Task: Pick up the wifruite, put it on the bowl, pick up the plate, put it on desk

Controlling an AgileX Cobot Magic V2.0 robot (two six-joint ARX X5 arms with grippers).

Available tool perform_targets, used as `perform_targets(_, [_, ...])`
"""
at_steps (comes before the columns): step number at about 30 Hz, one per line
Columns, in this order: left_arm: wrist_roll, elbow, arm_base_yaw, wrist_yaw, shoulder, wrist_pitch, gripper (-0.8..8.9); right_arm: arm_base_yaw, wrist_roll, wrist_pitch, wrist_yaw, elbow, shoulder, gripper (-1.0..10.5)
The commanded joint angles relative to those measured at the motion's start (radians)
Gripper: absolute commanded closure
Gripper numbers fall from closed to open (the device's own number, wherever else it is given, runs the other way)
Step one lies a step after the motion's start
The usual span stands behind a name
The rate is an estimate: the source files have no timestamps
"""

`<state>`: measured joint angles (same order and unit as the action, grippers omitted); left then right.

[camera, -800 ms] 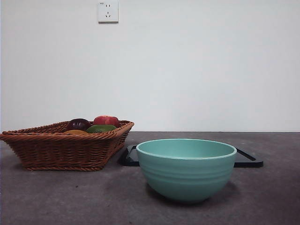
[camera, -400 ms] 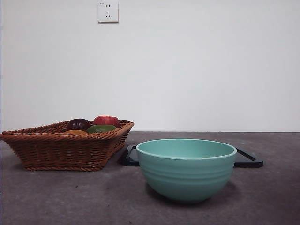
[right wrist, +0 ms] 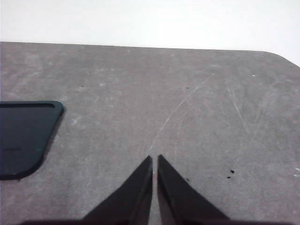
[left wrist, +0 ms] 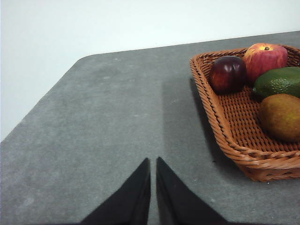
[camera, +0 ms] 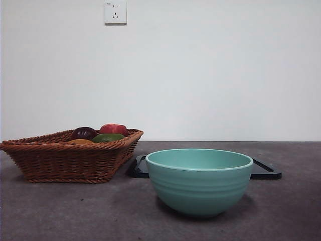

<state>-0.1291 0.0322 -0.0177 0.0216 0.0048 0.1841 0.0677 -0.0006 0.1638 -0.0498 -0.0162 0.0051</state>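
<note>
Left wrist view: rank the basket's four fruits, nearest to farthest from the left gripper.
1. Brownish oval fruit, at the basket's near end.
2. Dark green avocado, just beyond it.
3. Dark purple plum, towards the far end.
4. Red-yellow apple, at the far end; close to the plum.

The bowl [camera: 199, 182] is teal-green with faint ridges and a paler rim. The desk [camera: 75, 211] is speckled grey-brown. The basket [camera: 70, 158] is brown woven wicker, holding a red apple [left wrist: 265, 59], dark maroon plum [left wrist: 228, 74], green avocado [left wrist: 279, 81] and brownish-yellow fruit [left wrist: 281, 116]. The tray [right wrist: 23, 136] is black.
</note>
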Motion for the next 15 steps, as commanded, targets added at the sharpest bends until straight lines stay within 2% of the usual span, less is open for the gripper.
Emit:
perform_targets(1, [0.007,-0.02,-0.003,0.002,-0.002,0.006,7.95,0.002,0.0,-0.006,-0.003,0.005,-0.002,9.4])
perform_targets(15, [0.007,-0.021,-0.003,0.002,-0.002,0.006,7.95,0.002,0.0,-0.006,-0.003,0.005,-0.002,9.4])
